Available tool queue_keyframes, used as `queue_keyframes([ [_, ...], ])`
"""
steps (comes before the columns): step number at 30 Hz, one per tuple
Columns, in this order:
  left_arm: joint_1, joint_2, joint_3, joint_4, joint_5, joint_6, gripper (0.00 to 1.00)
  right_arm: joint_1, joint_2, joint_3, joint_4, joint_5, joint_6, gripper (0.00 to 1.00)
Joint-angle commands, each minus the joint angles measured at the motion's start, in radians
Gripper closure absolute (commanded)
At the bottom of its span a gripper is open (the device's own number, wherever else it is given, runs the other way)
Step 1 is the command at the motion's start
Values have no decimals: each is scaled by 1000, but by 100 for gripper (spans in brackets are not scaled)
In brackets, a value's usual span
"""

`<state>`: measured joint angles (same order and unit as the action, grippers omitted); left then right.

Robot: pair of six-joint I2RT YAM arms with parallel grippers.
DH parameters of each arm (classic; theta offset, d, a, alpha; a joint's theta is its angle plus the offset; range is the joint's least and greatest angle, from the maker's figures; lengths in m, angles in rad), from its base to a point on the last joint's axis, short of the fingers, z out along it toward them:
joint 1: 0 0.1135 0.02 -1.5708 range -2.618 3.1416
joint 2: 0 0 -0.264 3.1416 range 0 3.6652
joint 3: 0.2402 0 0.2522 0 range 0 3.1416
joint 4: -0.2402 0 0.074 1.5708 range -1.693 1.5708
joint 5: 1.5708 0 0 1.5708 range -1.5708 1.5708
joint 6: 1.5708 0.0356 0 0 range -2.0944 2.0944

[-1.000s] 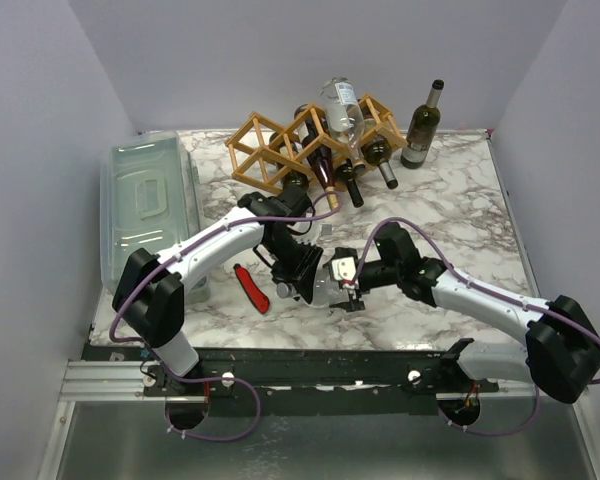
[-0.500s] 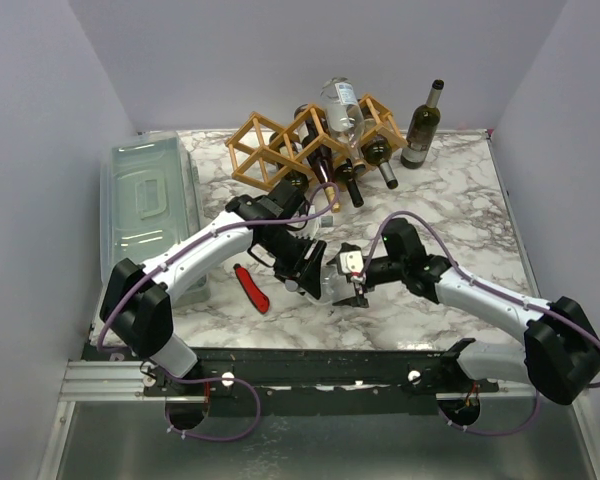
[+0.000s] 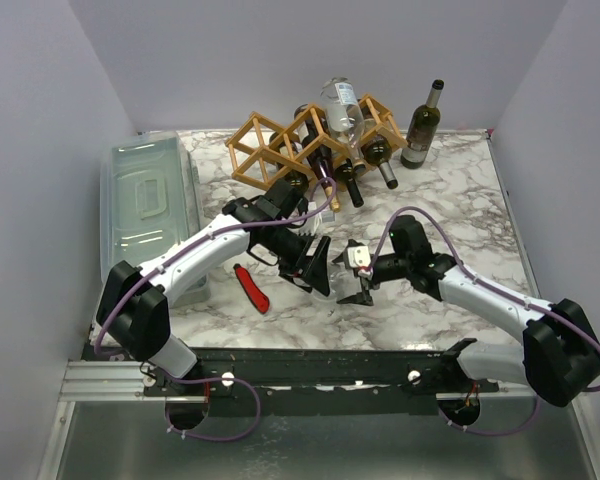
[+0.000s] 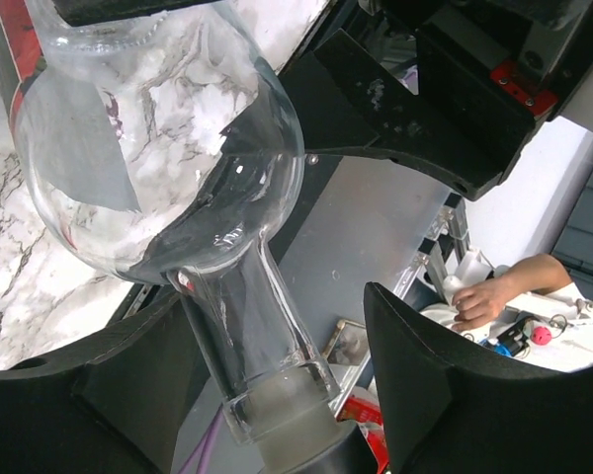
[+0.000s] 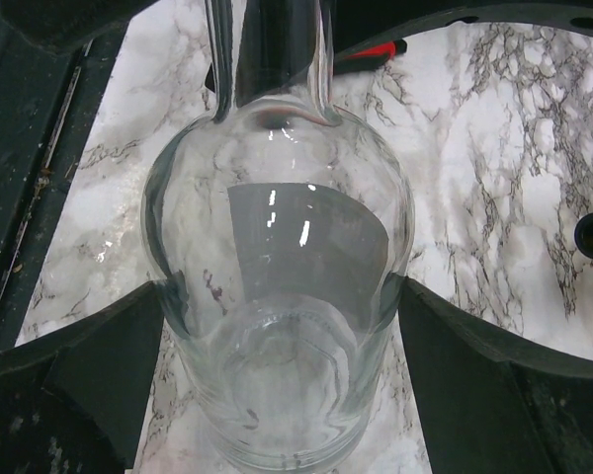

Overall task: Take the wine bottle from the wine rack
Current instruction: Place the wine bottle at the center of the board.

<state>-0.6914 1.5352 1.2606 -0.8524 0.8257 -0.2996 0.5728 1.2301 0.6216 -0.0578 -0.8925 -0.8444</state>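
Change, left gripper [image 4: 272,301]: jaws have spread over the last second; the neck now sits loose between them, close to one finger with a clear gap to the other.
Change, arms: left wrist has drawn back toward the wine rack [image 3: 310,140]; the right wrist has shifted slightly rightward.
Unchanged: rack, its bottles and the other table items lie as before.
Right gripper [image 5: 277,296]: wide-set fingers pressed on both sides of the body of the clear wine bottle [image 5: 277,326], carrying it.
Bottle position: off the rack, tilted steeply, neck up, over the front centre of the marble table [image 3: 460,200], between the two wrists.
Rack: at the rear centre, with dark bottles [image 3: 325,170] in its cells, necks pointing forward.
Left margin: red-handled tool [image 3: 250,288] near the left gripper; clear plastic bin [image 3: 150,195] along the left edge.
Rear right: upright dark bottle [image 3: 421,125] just beside the rack.
Open room: bare marble right of the right forearm and behind it.
Front edge: close below both grippers.
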Motion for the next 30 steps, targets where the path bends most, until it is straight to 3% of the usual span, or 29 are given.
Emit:
queue_keyframes([
  [1, -4, -42, -13, 147, 122, -2, 32, -1, 29, -32, -54, 5, 2, 12],
  [14, 0, -98, -69, 249, 124, -4, 29, -96, 32, -38, -89, -103, -15, 10],
  [30, 1, -124, -98, 316, 126, 33, 29, -177, 45, -13, -247, -137, -180, 7],
])
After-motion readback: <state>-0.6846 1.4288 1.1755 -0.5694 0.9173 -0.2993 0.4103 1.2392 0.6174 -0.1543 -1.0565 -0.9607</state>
